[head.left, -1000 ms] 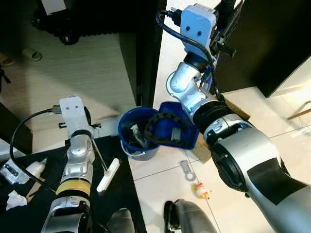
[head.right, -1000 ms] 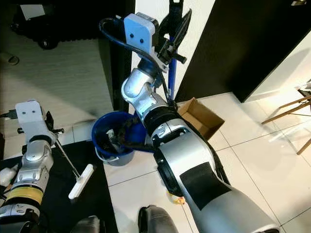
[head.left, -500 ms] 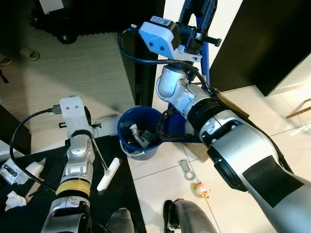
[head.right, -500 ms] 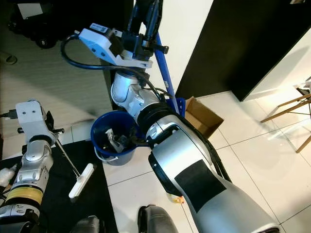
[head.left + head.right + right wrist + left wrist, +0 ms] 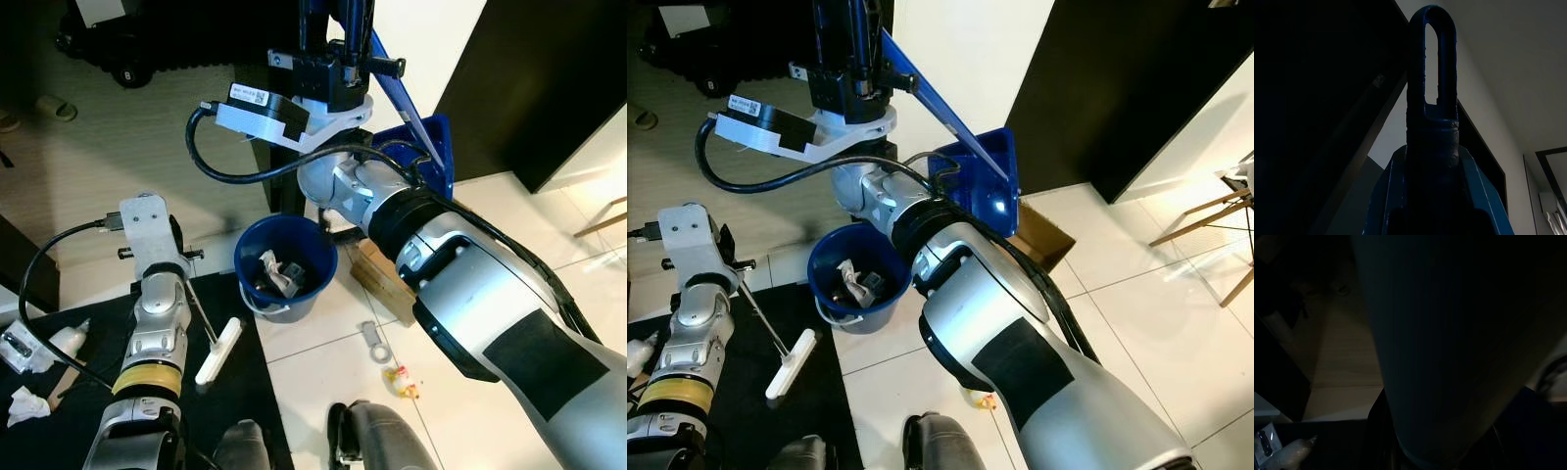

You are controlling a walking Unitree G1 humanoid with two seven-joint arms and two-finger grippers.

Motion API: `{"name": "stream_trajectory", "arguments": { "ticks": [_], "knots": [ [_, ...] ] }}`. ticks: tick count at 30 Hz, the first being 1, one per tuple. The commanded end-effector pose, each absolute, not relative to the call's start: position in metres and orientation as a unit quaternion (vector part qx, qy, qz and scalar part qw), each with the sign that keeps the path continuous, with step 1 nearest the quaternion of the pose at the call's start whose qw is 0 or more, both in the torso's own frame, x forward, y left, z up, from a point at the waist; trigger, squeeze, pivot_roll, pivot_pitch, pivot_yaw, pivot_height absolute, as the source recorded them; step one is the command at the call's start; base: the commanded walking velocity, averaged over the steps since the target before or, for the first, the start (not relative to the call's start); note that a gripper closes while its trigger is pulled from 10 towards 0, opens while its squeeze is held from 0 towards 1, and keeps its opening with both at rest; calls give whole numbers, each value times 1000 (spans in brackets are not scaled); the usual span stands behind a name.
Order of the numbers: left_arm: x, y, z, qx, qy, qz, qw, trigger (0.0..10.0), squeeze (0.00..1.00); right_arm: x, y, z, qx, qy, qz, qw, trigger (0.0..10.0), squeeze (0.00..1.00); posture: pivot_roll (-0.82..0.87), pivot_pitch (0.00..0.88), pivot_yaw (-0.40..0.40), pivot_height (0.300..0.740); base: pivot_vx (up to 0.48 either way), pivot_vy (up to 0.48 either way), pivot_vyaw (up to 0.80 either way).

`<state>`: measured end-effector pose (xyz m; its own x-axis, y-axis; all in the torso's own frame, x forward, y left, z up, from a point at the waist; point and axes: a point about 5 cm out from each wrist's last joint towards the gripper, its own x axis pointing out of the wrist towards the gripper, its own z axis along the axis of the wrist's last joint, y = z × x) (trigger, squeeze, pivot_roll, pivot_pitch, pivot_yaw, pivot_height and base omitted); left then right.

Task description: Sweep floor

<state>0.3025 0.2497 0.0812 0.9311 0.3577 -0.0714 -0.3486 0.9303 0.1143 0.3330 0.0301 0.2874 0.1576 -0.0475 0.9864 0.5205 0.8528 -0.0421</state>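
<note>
Reaching way up over the scene, the right arm (image 5: 470, 294) was the biggest thing in sight, stretched from the lower right corner up toward the top middle. At its end the right gripper (image 5: 338, 39) had its jaws clamped on the handle of a blue dustpan (image 5: 985, 171), with the pan itself raised in the air, tilted, next to the white wall and the dark doorway. From the right wrist camera you could see the looped end of the dustpan handle (image 5: 1431, 98) sticking up between the jaws against the ceiling.

The floor (image 5: 323, 372) was pale tile on the right, with a black mat (image 5: 69, 421) on the robot's left.

Below the raised pan sat a blue bucket (image 5: 287, 269) on the tile, right at the mat's edge, with crumpled trash inside it. Just beside the bucket stood an open cardboard box (image 5: 384, 284).

The left arm (image 5: 157, 323) hung low over the mat. Its wrist camera was too dark to make much out. A small white broom on a thin stick (image 5: 217, 352) was held upright in that arm's gripper.

On the tile near the robot's feet were a small grey metal piece (image 5: 378, 343) and a tiny yellow scrap (image 5: 404, 384), well apart from the bucket.
</note>
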Motion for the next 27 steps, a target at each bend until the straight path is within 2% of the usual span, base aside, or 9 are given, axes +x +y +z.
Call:
{"name": "stream_trajectory", "arguments": {
  "ticks": [1,15,17,19,23,24,25,26,27],
  "knots": [
    [301,244,80,45,41,176,982,10000,0,311,62,288,-142,-639,-164,738,10000,0,20,63,-148,740,0,0,0],
    [302,244,81,45,40,177,982,10000,0,317,55,287,-135,-611,-175,760,10000,0,22,54,-150,740,0,0,0],
    [303,242,81,45,40,176,983,10000,0,326,43,290,-126,-587,-195,776,10000,0,31,54,-153,740,0,0,0],
    [303,241,81,44,41,173,983,10000,0,343,18,294,-136,-554,-205,795,10000,0,32,54,-151,740,0,0,0],
    [303,241,81,46,42,172,983,10000,0,355,-5,296,-155,-536,-206,804,10000,0,27,55,-146,740,0,0,0],
    [303,242,81,46,42,172,983,10000,0,363,-23,299,-160,-527,-217,806,10000,0,24,58,-134,740,0,0,0],
    [303,242,81,46,42,172,983,10000,0,363,-23,299,-160,-527,-217,806,10000,0,24,58,-134,740,0,0,0],
    [303,243,81,46,43,171,983,10000,0,370,-51,306,-160,-525,-246,799,10000,0,17,59,-118,740,0,0,0],
    [303,243,81,46,43,171,983,10000,0,370,-51,306,-160,-525,-246,799,10000,0,17,59,-118,740,0,0,0]
  ]
}}
